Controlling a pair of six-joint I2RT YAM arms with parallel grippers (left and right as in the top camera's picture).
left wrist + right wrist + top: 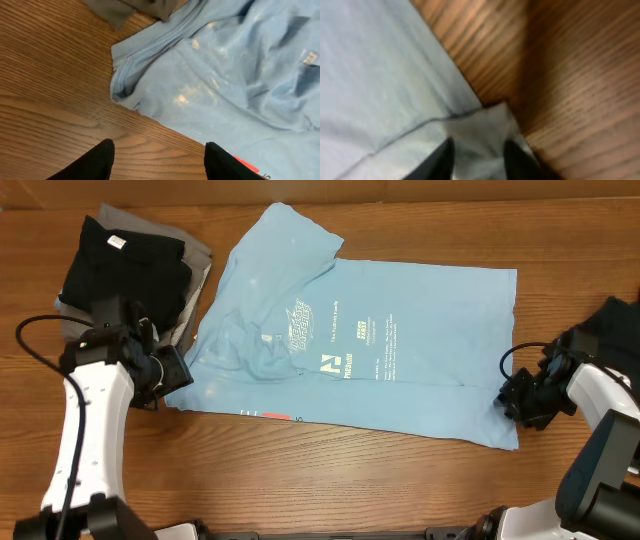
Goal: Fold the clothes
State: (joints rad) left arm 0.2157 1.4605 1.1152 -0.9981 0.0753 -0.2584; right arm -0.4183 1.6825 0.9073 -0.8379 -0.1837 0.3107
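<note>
A wooden table (330,480) of warm brown, streaked grain fills the view from edge to edge.

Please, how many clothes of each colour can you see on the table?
blue shirt: 1
black garment: 1
grey garment: 1
Total: 3
The dark shape at the right edge is too unclear to count.

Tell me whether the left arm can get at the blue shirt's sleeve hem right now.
Probably yes. The left arm has its jaws open just short of the sleeve hem of the light blue shirt, with only bare table between; nothing blocks the way.
</note>
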